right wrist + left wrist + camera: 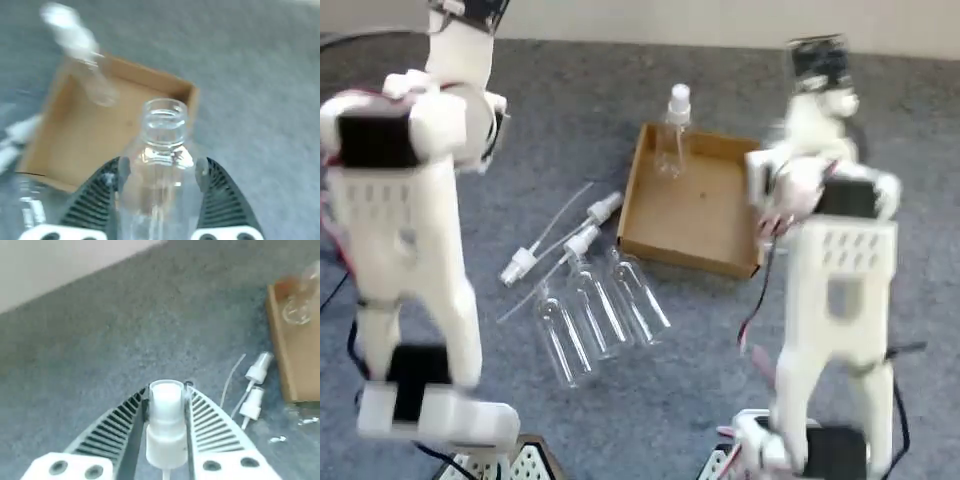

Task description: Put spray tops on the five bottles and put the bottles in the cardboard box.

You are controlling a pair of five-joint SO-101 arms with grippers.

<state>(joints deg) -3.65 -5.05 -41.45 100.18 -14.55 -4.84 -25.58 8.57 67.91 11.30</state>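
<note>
Counting up, one capped bottle [672, 135] stands in the cardboard box [705, 255], so one is done. The left jaws pinch a spray top [166, 420], and the right jaws pinch an open bottle [162, 135] near the box. Three bare bottles [600, 310] and three loose tops [582, 240] lie on the tabletop [720, 345], so I think four bottles are left.

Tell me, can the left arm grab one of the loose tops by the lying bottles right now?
Probably not as it stands: the left gripper is shut on a spray top. The loose tops lie uncovered on the table, so the way looks free once it lets go.
</note>
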